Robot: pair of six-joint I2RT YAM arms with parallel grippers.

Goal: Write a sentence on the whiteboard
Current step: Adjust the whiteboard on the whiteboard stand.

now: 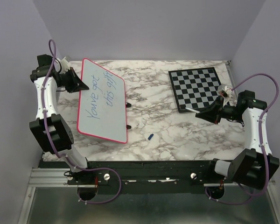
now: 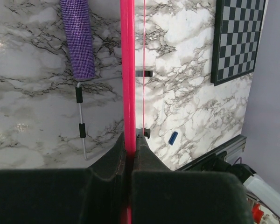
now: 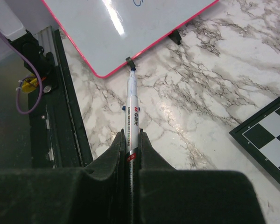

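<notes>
A large white rectangular whiteboard (image 1: pixel 102 100) with rounded corners and a thin pink-red rim sat at the left of the grey-veined white marble tabletop (image 1: pixel 154 121). It appeared tilted, with the two small black clips (image 1: pixel 129 127) of its right edge low by the marble. On it, the sentence (image 1: pixel 101 95) in thin blue handwriting ran in two lines, roughly "You've got this gift"; the last word was hard to read.

The left hand (image 1: pixel 77 84) was clenched on the board's left edge. From the left wrist the board showed only edge-on, a pink strip between the dark fingers (image 2: pixel 116 154), so the writing was hidden there. A purple textured cylinder showed at the upper left of that view.

The right hand (image 1: pixel 207 113) hung over the right side of the tabletop, well apart from the board, grasping a white marker pen (image 3: pixel 132 107) whose rear end was buried between the fingers. Its blue tip pointed towards the board's corner. From the right wrist, only a cut-off trace of blue writing showed.

A small blue cap (image 1: pixel 150 136) lay on the marble near the board's lower right corner. A grey-and-black checkered chessboard (image 1: pixel 196 88) lay flat at the far right.
</notes>
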